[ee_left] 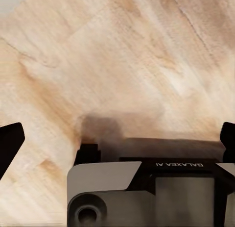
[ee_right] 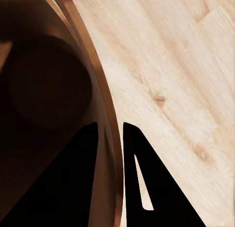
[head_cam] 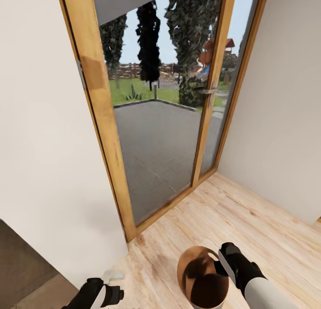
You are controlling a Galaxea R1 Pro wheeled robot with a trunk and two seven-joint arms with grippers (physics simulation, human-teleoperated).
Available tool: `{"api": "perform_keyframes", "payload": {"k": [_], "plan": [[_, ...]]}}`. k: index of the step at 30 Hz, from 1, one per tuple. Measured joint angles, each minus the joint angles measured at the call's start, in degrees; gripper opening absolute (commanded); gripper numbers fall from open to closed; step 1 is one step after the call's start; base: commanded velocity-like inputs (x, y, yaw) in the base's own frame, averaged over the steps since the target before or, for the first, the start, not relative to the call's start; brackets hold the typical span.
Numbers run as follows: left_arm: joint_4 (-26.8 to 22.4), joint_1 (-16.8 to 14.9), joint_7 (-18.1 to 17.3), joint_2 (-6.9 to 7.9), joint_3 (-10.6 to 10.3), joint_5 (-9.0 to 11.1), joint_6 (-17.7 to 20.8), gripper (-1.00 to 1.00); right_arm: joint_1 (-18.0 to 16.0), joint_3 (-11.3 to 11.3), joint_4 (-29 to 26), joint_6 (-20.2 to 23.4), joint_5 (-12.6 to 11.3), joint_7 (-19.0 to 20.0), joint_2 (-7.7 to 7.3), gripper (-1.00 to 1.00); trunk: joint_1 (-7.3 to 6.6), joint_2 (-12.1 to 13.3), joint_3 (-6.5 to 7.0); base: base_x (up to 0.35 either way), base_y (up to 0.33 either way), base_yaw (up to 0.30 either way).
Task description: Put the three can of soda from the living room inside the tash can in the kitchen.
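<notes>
Pale wood floor [head_cam: 249, 220] by a wood-framed glass door [head_cam: 160, 122], robot holding the bin.

White walls on both sides, with patio, lawn and trees visible through the glass. The tash can [head_cam: 203, 278] sits near the bottom of the head view, slightly right of centre, its brown inside facing up. The right gripper [ee_right: 110, 178] has its fingers narrow and clamped on the bin's rim [ee_right: 100, 104], one finger inside and one outside. The left gripper [ee_left: 117, 138] hangs low at the near left over bare floor, its dark fingertips [ee_left: 10, 143] spread wide with nothing between them.
</notes>
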Motion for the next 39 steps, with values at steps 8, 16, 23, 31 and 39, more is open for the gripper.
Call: {"api": "perform_keyframes", "payload": {"k": [8, 16, 23, 31, 39], "plan": [[0.17, 0.02, -0.24, 0.05, 0.01, 0.08, 0.0, 1.0, 0.02, 0.17, 0.2, 0.02, 0.07, 0.01, 0.1, -1.0, 0.0, 0.0, 0.0, 0.0, 0.0, 0.284], [0.18, 0.02, -0.29, 0.06, 0.01, 0.08, 0.0, 1.0, 0.03, 0.49, 1.23, -0.09, -0.2, 0.05, 0.63, -1.0, 0.0, 0.0, 0.0, 0.0, 0.0, 0.284], [0.19, -0.02, -0.29, 0.06, 0.01, 0.12, 0.0, 1.0, 0.02, 0.59, 1.36, -0.09, 0.03, 0.03, 0.81, -1.0, 0.0, 0.0, 0.0, 0.0, 0.0, 0.284], [0.2, 0.03, -0.23, 0.06, 0.01, 0.09, -0.08, 1.0, 0.02, 0.62, 1.46, -0.08, 0.12, 0.02, 1.19, -1.0, 0.0, 0.0, 0.0, 0.0, 0.0, 0.284], [0.22, 0.02, -0.23, 0.06, 0.01, 0.09, -0.09, 1.0, 0.02, 0.68, 1.47, -0.09, 0.05, 0.03, 1.37, -1.0, 0.0, 0.0, 0.0, 0.0, 0.0, 0.284]]}}
